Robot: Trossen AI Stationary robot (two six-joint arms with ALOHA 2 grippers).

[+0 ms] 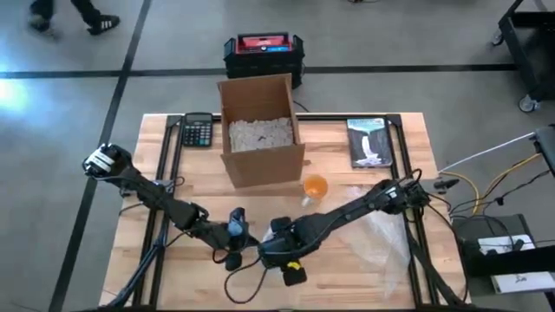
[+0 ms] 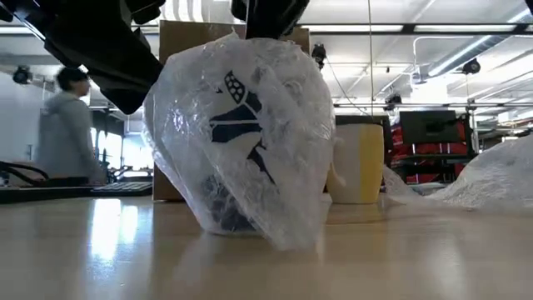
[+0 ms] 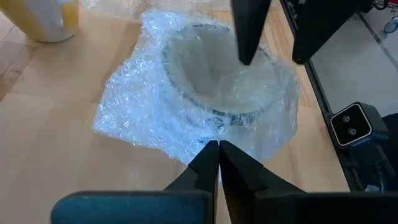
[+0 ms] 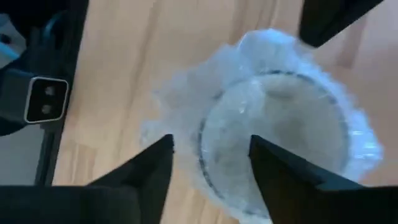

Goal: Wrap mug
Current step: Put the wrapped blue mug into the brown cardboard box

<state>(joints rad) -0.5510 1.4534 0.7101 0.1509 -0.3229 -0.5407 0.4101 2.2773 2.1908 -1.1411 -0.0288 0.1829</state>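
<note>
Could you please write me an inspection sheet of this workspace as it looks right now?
Surface: wooden table, bare at the near corners.
Job's things: mug upright, bundled in bubble wrap; spare wrap sheet lying on the right side.
Clutter: open cardboard box with filler, calculator, booklet, yellow cup.
Grippers: left claw shut, beside the wrapped mug; right claw open, above the mug's mouth.
Cables: wires run off the table's right edge.
Surroundings: black and red case on the floor behind the box; a person in the room.
</note>
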